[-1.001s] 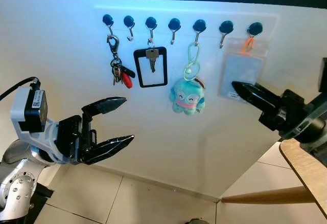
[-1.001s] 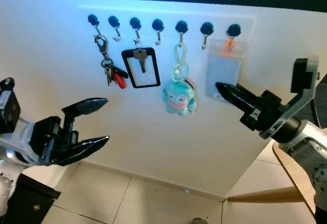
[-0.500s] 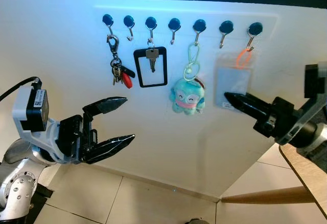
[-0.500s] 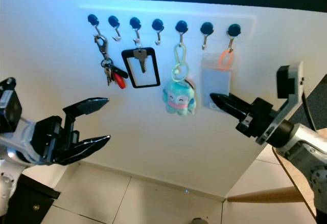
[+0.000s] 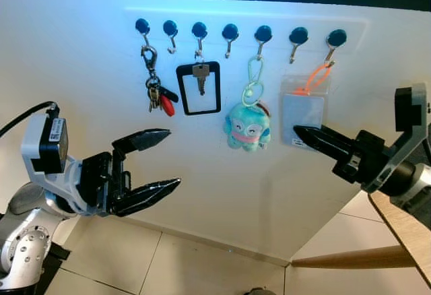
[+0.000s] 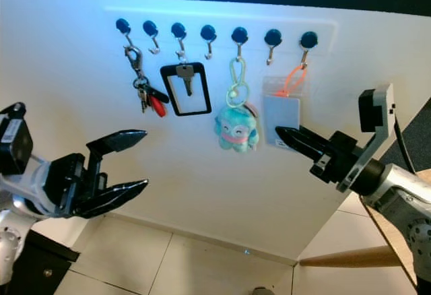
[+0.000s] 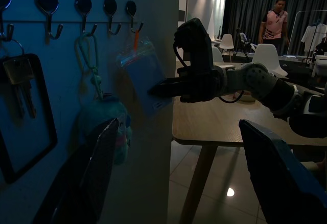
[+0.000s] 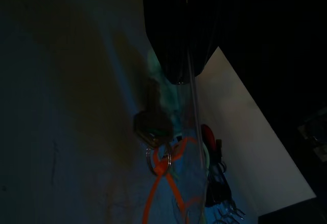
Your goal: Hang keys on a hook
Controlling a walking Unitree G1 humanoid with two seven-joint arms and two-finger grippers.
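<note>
Orange lanyard runs slanting from the far-right hook down to the clear pouch, which your right gripper pinches at its lower corner, fingers closed on the plastic. The right wrist view shows a key behind the pouch, on the lanyard's ring. The pouch's long axis lies tilted, up toward that hook. Your left gripper hovers wide and empty, well below the key bunch.

Keys leftmost, plush centre, badge right — on hooks
</note>
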